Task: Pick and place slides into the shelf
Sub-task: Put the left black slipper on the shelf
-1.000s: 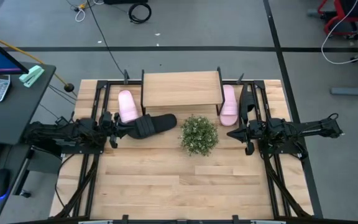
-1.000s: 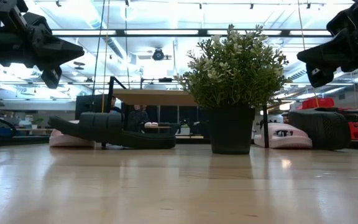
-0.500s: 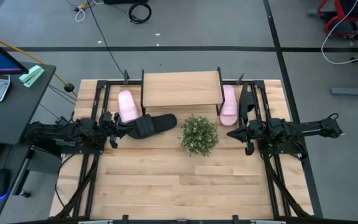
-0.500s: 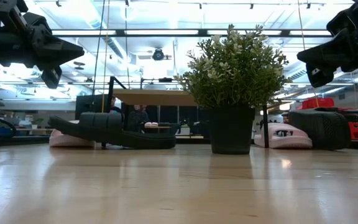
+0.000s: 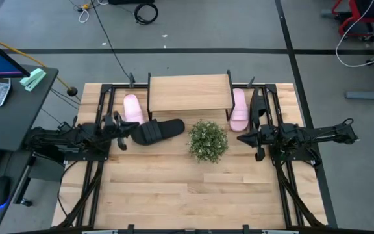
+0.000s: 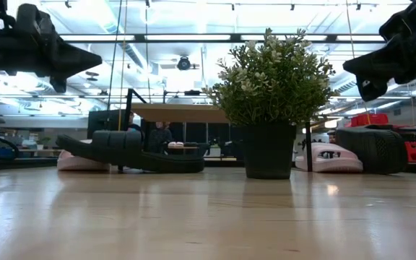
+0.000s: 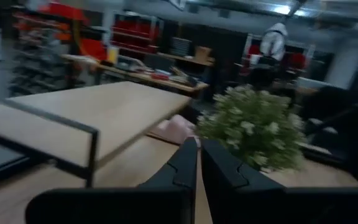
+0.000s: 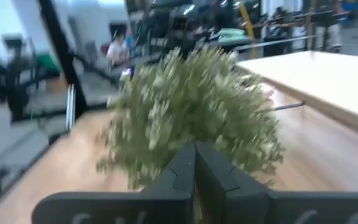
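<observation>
The shelf (image 5: 189, 92) stands at the table's far middle. One black slide (image 5: 160, 130) lies on its sole just in front of the shelf's left leg. A pale pink slide (image 5: 132, 109) lies left of the shelf. The other pink slide (image 5: 239, 108) lies right of it, with the second black slide (image 5: 257, 106) beside it, up on its edge in the low view (image 6: 370, 149). My left gripper (image 5: 127, 129) is shut and empty, hovering by the black slide's toe. My right gripper (image 5: 240, 138) is shut and empty, hovering right of the plant.
A potted green plant (image 5: 208, 140) stands mid-table between the two grippers, in front of the shelf. Black frame rails (image 5: 102, 104) run along the table's left and right sides. The near half of the slatted tabletop (image 5: 187, 195) holds nothing.
My left gripper has turned about its own axis and moved a little toward the table's far side, staying above the table. The slides and the shelf have kept their places.
</observation>
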